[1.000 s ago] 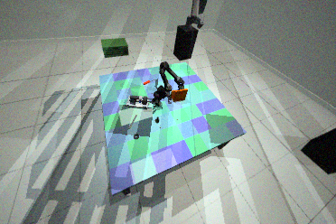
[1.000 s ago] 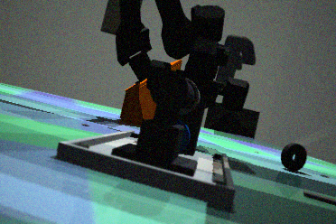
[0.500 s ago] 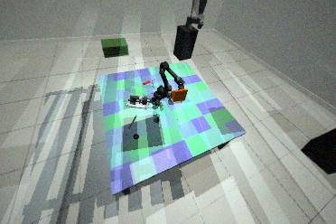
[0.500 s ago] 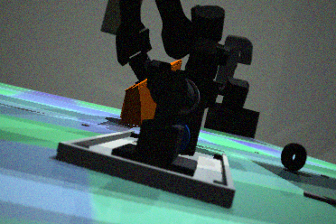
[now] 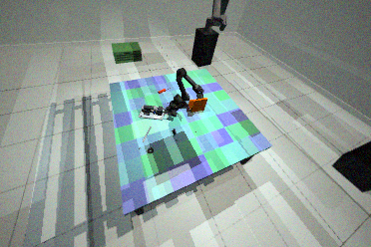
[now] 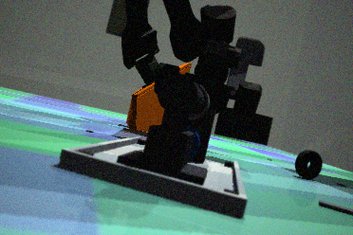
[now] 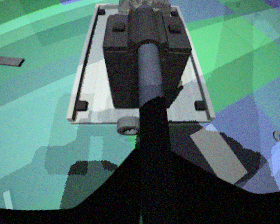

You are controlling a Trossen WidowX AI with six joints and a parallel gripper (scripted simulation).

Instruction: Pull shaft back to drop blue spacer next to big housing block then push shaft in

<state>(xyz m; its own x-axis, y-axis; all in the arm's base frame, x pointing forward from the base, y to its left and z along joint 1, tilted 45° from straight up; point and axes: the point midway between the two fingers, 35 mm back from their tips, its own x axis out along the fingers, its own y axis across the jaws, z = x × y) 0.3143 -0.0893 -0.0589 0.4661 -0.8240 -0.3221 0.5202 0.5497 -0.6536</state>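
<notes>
The dark housing block [image 5: 152, 111] [image 6: 163, 152] [image 7: 120, 75] stands in a white-rimmed tray [image 6: 157, 186] [image 7: 88, 55]. The grey-blue shaft [image 7: 150, 70] runs out of the housing toward the wrist camera. My gripper [image 7: 149, 155] is shut on the shaft's outer part, beyond the tray's near edge; the fingertips are in deep shadow. A small ring-shaped spacer [image 7: 128, 125], greyish in this light, lies off the shaft against the tray's near edge. A blue curved edge [image 6: 195, 142] shows low beside the housing in the exterior view. Whether other spacers sit on the shaft is hidden.
An orange block [image 5: 197, 105] [image 6: 148, 111] stands behind the arm. A black ring [image 5: 151, 148] [image 6: 306, 162], a thin pale stick [image 5: 147, 134] and a small dark piece [image 5: 174, 132] lie on the table. A red piece [image 5: 162, 91] lies farther back.
</notes>
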